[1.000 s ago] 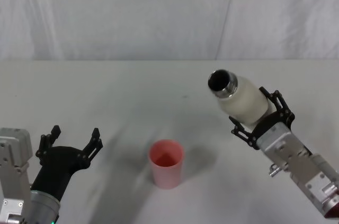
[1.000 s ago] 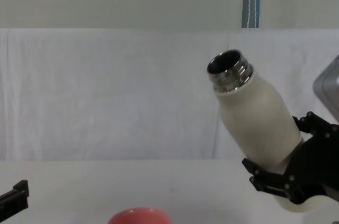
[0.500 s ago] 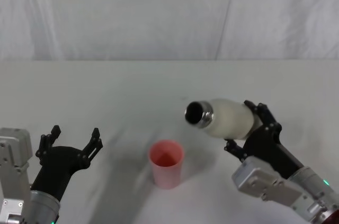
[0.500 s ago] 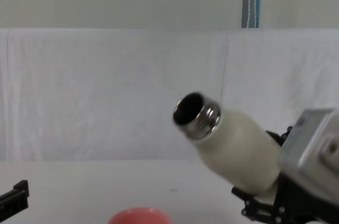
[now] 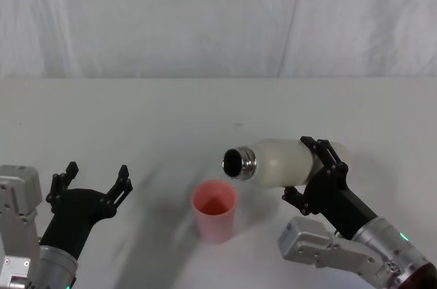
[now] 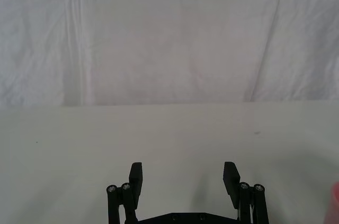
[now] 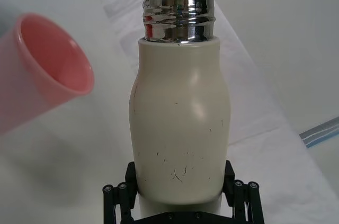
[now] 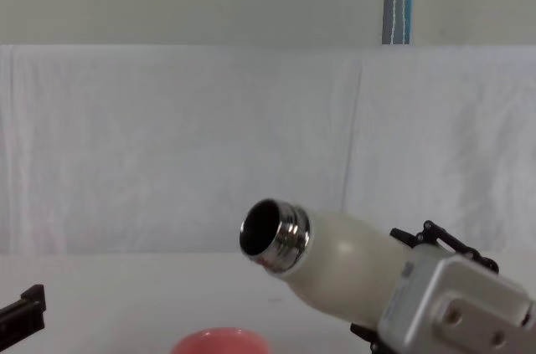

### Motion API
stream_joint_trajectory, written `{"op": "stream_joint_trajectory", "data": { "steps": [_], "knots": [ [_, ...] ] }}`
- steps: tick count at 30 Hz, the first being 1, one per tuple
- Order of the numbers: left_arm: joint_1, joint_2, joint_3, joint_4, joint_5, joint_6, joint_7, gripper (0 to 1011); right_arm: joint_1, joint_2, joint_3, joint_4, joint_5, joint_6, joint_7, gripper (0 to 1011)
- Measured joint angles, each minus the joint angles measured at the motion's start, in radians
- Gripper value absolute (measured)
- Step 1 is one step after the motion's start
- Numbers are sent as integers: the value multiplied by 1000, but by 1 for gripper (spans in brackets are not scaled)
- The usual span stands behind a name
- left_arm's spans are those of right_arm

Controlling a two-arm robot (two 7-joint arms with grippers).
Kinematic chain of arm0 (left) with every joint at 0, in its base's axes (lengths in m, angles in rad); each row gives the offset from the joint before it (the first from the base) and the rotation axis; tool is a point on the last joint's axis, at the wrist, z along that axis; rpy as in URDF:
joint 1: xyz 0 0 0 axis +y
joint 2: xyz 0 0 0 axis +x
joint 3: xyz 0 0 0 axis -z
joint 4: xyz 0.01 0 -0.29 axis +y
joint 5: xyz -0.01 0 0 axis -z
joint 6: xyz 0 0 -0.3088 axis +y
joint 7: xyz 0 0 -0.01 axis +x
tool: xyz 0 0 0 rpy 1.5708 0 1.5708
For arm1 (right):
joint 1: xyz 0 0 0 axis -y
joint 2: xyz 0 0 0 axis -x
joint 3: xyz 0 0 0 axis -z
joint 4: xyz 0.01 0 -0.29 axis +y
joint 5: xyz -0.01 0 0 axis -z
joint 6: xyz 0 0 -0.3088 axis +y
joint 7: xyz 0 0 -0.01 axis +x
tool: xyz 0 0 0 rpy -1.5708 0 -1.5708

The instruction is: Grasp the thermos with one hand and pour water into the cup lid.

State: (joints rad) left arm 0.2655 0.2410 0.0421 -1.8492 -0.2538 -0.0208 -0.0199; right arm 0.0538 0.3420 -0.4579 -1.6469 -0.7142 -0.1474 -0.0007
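right gripper (image 5: pixel 321 176), clamped on the thermos (image 5: pixel 276 162), holds it near horizontal, its neck pointing left, just right of and above the cup lid (image 5: pixel 214 210); left gripper (image 5: pixel 92 180) idles, spread apart.

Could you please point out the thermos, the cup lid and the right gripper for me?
thermos (image 5: pixel 280 162): head view, on its cream body.
cup lid (image 5: pixel 214 221): head view, on its pink outer wall.
right gripper (image 5: pixel 315 166): head view, between its fingertips, clamped around the thermos.
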Motion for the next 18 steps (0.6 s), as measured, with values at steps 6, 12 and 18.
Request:
{"op": "stream_joint_trajectory", "data": {
  "steps": [6, 12, 18],
  "knots": [
    [0, 0, 0, 0, 0, 0, 0, 1001, 30, -1, -27, 26, -57, 16, -26, 951],
    [0, 0, 0, 0, 0, 0, 0, 1001, 64, 4, -57, 59, -96, 11, -39, 951],
    [0, 0, 0, 0, 0, 0, 0, 1001, 86, 15, -73, 78, -120, 10, -50, 951]
  ]
}}
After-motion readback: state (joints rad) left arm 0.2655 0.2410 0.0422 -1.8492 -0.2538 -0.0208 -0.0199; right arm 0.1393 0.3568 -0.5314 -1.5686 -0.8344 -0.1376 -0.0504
